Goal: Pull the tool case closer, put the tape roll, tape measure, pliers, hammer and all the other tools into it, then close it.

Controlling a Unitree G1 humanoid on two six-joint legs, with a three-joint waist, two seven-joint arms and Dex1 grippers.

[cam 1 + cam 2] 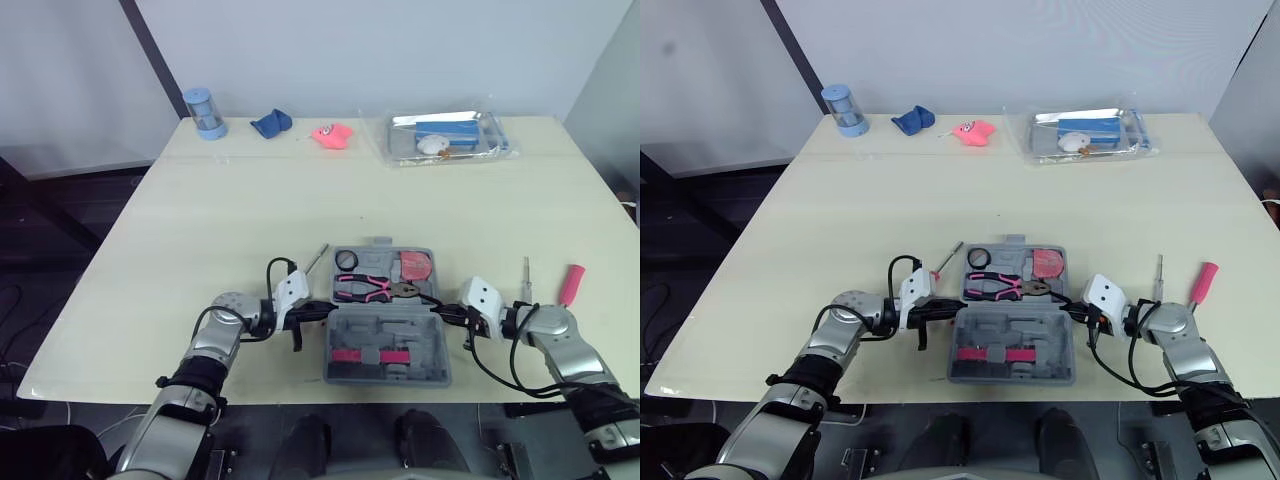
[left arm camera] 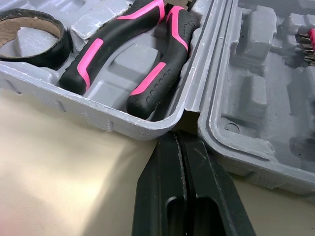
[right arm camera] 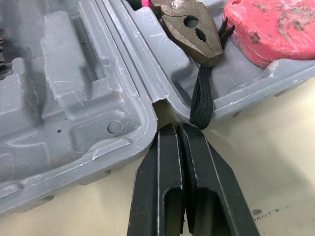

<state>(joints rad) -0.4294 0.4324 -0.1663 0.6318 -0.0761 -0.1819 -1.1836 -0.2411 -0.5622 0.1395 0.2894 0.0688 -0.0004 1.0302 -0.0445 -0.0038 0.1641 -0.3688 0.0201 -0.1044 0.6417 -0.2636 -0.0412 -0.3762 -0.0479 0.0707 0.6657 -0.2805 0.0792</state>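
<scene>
The grey tool case lies open near the table's front edge, its lid half towards me. The far half holds a black tape roll, pink-handled pliers and a red tape measure. My left gripper is shut, its tips against the hinge notch on the case's left side. My right gripper is shut too, its tips at the hinge notch on the right side. A thin screwdriver-like tool lies just left of the case. A pink-handled tool and a small metal tool lie to its right.
Along the back edge stand a blue cylinder, a blue cloth, a pink toy and a clear plastic package. The case sits close to the table's front edge.
</scene>
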